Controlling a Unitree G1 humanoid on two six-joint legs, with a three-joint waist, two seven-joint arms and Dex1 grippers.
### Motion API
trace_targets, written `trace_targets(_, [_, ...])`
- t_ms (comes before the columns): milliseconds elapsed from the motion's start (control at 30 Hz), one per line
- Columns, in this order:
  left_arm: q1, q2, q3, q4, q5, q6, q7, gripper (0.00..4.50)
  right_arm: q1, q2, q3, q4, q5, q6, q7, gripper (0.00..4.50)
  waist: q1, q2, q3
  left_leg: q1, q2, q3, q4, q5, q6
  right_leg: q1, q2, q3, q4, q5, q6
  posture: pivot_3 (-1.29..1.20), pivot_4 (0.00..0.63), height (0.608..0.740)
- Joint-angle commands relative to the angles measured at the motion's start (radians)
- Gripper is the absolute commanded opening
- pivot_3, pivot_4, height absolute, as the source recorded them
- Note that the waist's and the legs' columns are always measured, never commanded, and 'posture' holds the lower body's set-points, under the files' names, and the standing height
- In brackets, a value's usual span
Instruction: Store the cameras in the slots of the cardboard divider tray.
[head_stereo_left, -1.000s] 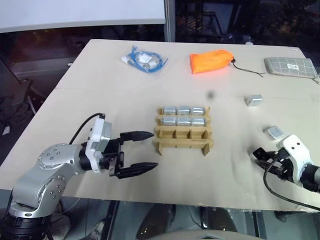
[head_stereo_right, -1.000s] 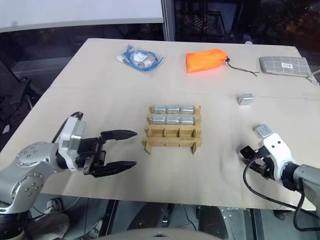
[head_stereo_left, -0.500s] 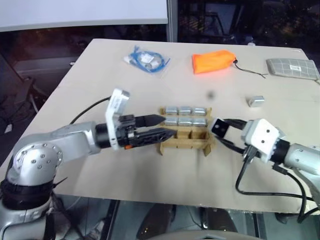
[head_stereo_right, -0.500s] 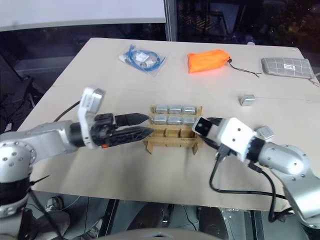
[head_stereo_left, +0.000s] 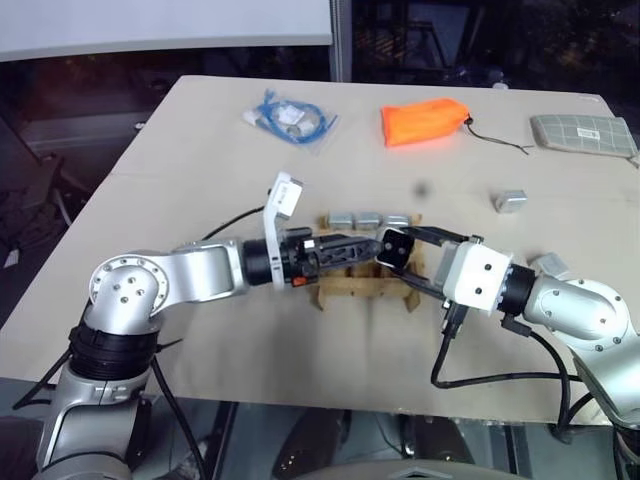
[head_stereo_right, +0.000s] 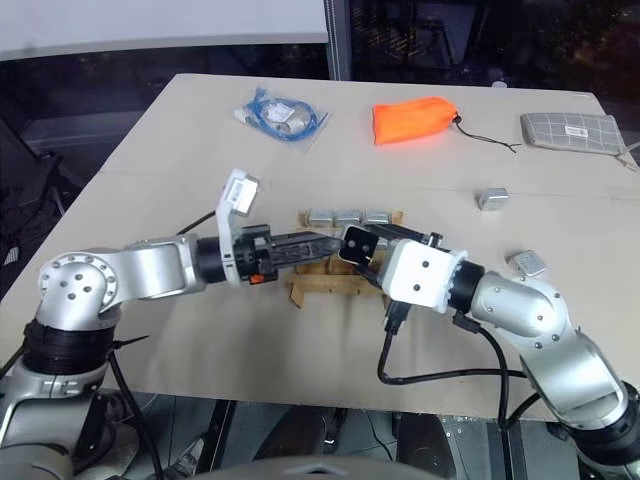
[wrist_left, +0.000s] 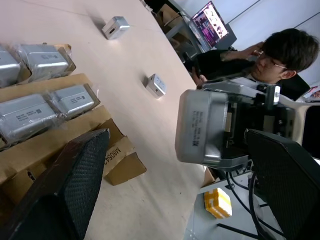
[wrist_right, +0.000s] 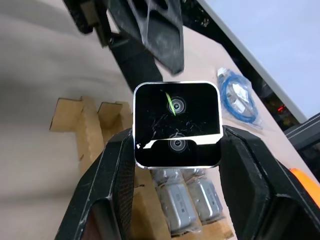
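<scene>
one camera (wrist_right: 177, 123) clamped in right gripper (wrist_right: 175, 165) above cardboard divider tray (head_stereo_left: 365, 286) mid-tabletop, presented for handover to spread-fingered empty left gripper (wrist_left: 180, 170).

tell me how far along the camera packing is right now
Done: six wrapped cameras fill the two far rows of the cardboard divider tray.
In hand: the right gripper is shut on a seventh camera, held over the tray; the left gripper is open right in front of it.
Left: the near row looks unfilled, and two loose cameras lie on the table.
</scene>
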Motion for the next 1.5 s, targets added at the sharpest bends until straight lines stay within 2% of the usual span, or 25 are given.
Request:
trace_targets(33, [-0.033, -0.023, -0.017, 0.000, 0.029, 0.001, -0.008, 3.97, -0.027, 0.014, 0.001, -0.018, -0.012, -0.011, -0.002, 1.86, 0.000, 0.000, 0.000, 0.000, 0.000, 0.000, 0.000, 0.000, 0.000, 0.000, 0.000, 0.000, 0.000, 0.000, 0.000, 0.00, 0.150, 0.740])
trace_targets(100, [-0.039, -0.030, -0.017, 0.005, 0.053, 0.004, -0.021, 3.22, -0.027, 0.016, 0.002, -0.016, -0.017, -0.013, -0.001, 1.86, 0.000, 0.000, 0.000, 0.000, 0.000, 0.000, 0.000, 0.000, 0.000, 0.000, 0.000, 0.000, 0.000, 0.000, 0.000, 0.00, 0.150, 0.740])
trace_targets(233, [-0.050, -0.047, -0.022, 0.010, 0.060, 0.011, -0.037, 1.34, -0.017, 0.021, 0.006, -0.021, -0.030, -0.020, -0.003, 1.86, 0.000, 0.000, 0.000, 0.000, 0.000, 0.001, 0.000, 0.000, 0.000, 0.000, 0.000, 0.000, 0.000, 0.000, 0.000, 0.00, 0.150, 0.740])
trace_targets(300, [-0.057, -0.053, -0.022, 0.010, 0.077, 0.017, -0.052, 0.66, -0.009, 0.028, 0.007, -0.022, -0.027, -0.008, -0.005, 1.86, 0.000, 0.000, 0.000, 0.000, 0.000, 0.000, 0.000, 0.000, 0.000, 0.000, 0.000, 0.000, 0.000, 0.000, 0.000, 0.00, 0.150, 0.740])
trace_targets(400, [-0.059, -0.056, -0.004, 0.010, 0.126, 0.013, -0.094, 0.67, 0.005, 0.069, -0.033, -0.028, 0.112, 0.093, 0.019, 1.86, 0.000, 0.000, 0.000, 0.000, 0.000, 0.000, 0.000, 0.000, 0.000, 0.000, 0.000, 0.000, 0.000, 0.000, 0.000, 0.00, 0.150, 0.740])
trace_targets(433, [-0.058, -0.047, 0.006, 0.009, 0.166, 0.007, -0.126, 0.67, 0.006, 0.070, -0.046, -0.034, 0.133, 0.110, 0.025, 2.90, 0.000, 0.000, 0.000, 0.000, 0.000, 0.000, 0.000, 0.000, 0.000, 0.000, 0.000, 0.000, 0.000, 0.000, 0.000, 0.00, 0.150, 0.740])
trace_targets(567, [-0.047, -0.010, 0.037, 0.004, 0.378, -0.074, -0.315, 0.67, 0.032, 0.059, -0.085, -0.050, 0.106, 0.114, -0.013, 4.49, 0.000, 0.000, 0.000, 0.000, 0.000, 0.001, 0.000, 0.000, 0.000, 0.000, 0.000, 0.000, 0.000, 0.000, 0.000, 0.00, 0.150, 0.740])
trace_targets(633, [-0.062, 0.084, 0.001, 0.031, 0.518, -0.100, -0.518, 0.67, 0.112, 0.057, -0.153, -0.090, 0.168, 0.157, -0.014, 4.49, 0.000, 0.000, 0.000, 0.000, 0.000, 0.001, -0.001, 0.000, 0.000, 0.000, 0.000, 0.001, 0.000, 0.000, 0.000, 0.00, 0.150, 0.740])
trace_targets(733, [-0.118, 0.216, -0.118, 0.121, 0.799, -0.243, -0.821, 0.67, 0.257, 0.059, -0.301, -0.123, 0.282, 0.144, 0.030, 4.49, 0.003, 0.000, 0.000, -0.001, 0.000, 0.001, -0.002, 0.000, 0.000, -0.001, 0.000, 0.000, 0.000, 0.000, -0.001, 0.00, 0.150, 0.740])
trace_targets(800, [-0.167, 0.241, -0.202, 0.184, 0.954, -0.333, -0.952, 0.67, 0.331, 0.037, -0.373, -0.124, 0.272, 0.072, 0.061, 4.49, 0.003, 0.001, 0.000, 0.000, 0.000, 0.002, -0.003, 0.000, 0.000, -0.001, 0.000, 0.001, -0.001, 0.000, 0.000, 0.00, 0.150, 0.740])
trace_targets(933, [-0.246, 0.203, -0.306, 0.286, 1.157, -0.441, -1.110, 0.67, 0.455, 0.023, -0.476, -0.135, 0.331, 0.041, 0.106, 4.49, 0.003, 0.000, 0.000, 0.000, -0.001, 0.002, -0.002, -0.003, 0.004, 0.000, -0.001, 0.001, -0.002, 0.000, 0.000, 0.00, 0.150, 0.740])
trace_targets(1133, [-0.316, 0.144, -0.354, 0.369, 1.303, -0.500, -1.261, 0.67, 0.577, 0.046, -0.548, -0.161, 0.343, 0.003, 0.085, 4.49, -0.005, 0.000, 0.000, -0.001, 0.000, 0.001, -0.002, -0.002, 0.004, -0.002, 0.000, 0.000, -0.001, 0.000, 0.000, 0.00, 0.150, 0.740])
trace_targets(1500, [-0.340, 0.134, -0.383, 0.425, 1.484, -0.576, -1.434, 0.67, 0.650, 0.059, -0.531, -0.188, 0.317, -0.025, 0.032, 4.49, -0.004, 0.000, 0.000, -0.001, 0.000, 0.000, -0.001, -0.002, 0.004, -0.001, 0.000, 0.000, 0.000, 0.000, 0.000, 0.00, 0.150, 0.740])
